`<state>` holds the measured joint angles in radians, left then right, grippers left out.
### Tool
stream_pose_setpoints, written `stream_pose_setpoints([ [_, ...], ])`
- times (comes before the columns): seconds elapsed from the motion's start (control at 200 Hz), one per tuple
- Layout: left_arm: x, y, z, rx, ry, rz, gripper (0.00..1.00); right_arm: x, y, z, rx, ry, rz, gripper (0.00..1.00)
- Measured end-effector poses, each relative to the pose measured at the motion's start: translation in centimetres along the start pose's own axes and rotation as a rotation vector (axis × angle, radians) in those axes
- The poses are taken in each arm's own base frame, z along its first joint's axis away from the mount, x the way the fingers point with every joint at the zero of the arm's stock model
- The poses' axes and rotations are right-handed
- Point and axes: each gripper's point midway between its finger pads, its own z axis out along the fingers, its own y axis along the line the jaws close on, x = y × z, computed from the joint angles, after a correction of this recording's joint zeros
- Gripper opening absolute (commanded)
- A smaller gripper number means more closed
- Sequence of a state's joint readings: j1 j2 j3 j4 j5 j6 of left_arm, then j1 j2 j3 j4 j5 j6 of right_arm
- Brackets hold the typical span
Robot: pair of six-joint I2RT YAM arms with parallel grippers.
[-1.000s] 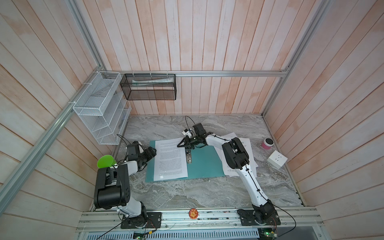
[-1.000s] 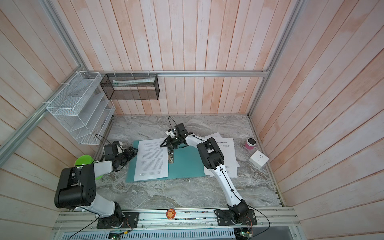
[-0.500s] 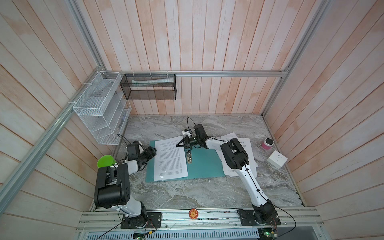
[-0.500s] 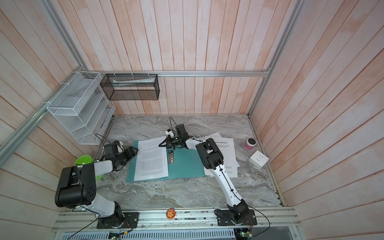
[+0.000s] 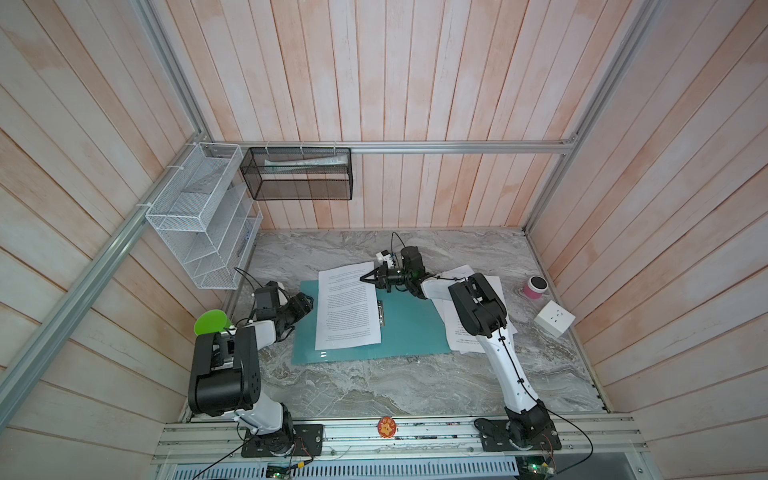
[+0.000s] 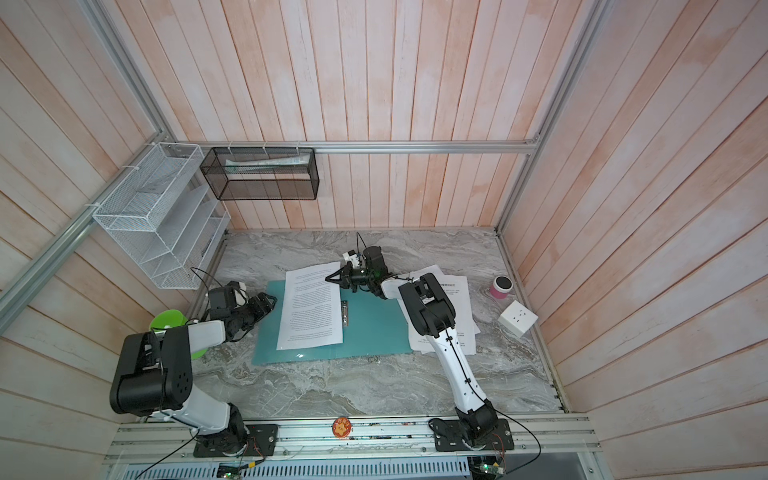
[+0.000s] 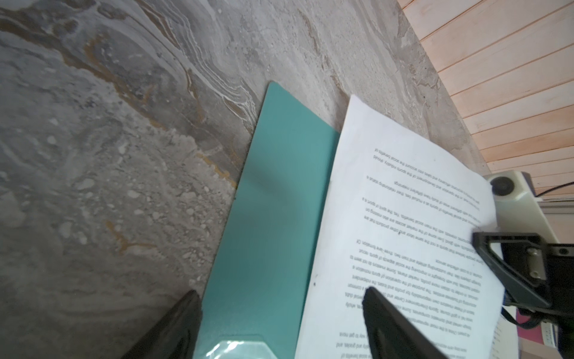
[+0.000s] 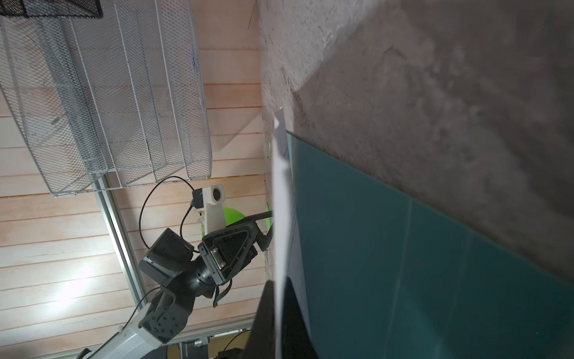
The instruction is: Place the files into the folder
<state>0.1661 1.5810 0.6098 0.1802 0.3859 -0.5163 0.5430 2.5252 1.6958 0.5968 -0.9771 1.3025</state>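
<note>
In both top views the teal folder [image 5: 411,328] [image 6: 374,328] lies open on the marble table, its silver clip [image 5: 381,312] at the spine. One of the files [image 5: 347,307] [image 6: 309,309] lies on the folder's left half. My right gripper [image 5: 362,279] [image 6: 328,280] is shut on that sheet's far right edge. The right wrist view shows the sheet [image 8: 281,202] edge-on between the pinched fingers [image 8: 278,281]. My left gripper [image 5: 307,302] [image 7: 279,290] stands open at the folder's [image 7: 273,202] left edge, holding nothing. More files [image 5: 459,338] are stacked right of the folder, partly under the right arm.
A white mesh rack [image 5: 203,224] and a black mesh basket [image 5: 297,178] hang on the back left walls. A pink cup [image 5: 535,286] and a white socket cube [image 5: 554,318] stand at the right. A green disc [image 5: 212,322] sits by the left arm.
My right gripper has risen slightly, shifted toward the back wall and shut on the sheet's far edge. The left arm has stayed where it was.
</note>
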Motion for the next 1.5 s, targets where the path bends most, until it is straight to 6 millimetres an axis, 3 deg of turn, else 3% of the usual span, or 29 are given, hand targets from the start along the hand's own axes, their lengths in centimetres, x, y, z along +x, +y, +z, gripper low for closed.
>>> stream_pose_setpoints([
  [0.2, 0.0, 0.0, 0.0, 0.0, 0.0, -0.001, 0.84, -0.8, -1.3, -0.1, 0.04, -0.065, 0.01, 0.0],
  [0.435, -0.1, 0.0, 0.1, 0.001, 0.002, -0.001, 0.84, -0.1, -2.8, 1.5, 0.114, -0.113, 0.005, 0.0],
  [0.85, -0.1, -0.1, 0.2, 0.002, 0.002, 0.0, 0.84, 1.6, -1.6, 4.2, 0.214, -0.227, -0.017, 0.0],
  [1.105, -0.1, -0.1, 0.2, 0.002, 0.002, 0.0, 0.84, 0.7, -3.0, 3.1, 0.262, -0.295, 0.006, 0.0],
  [1.271, -0.1, -0.1, 0.2, 0.002, 0.003, 0.001, 0.84, -1.0, -3.3, 1.8, 0.274, -0.339, 0.016, 0.0],
  [1.381, -0.1, -0.1, 0.2, 0.002, 0.002, 0.001, 0.84, -1.8, -3.2, 1.2, 0.277, -0.357, 0.017, 0.0],
  [1.501, -0.1, -0.1, 0.2, 0.002, 0.003, 0.0, 0.84, -1.7, -2.2, 1.8, 0.266, -0.352, 0.0, 0.0],
])
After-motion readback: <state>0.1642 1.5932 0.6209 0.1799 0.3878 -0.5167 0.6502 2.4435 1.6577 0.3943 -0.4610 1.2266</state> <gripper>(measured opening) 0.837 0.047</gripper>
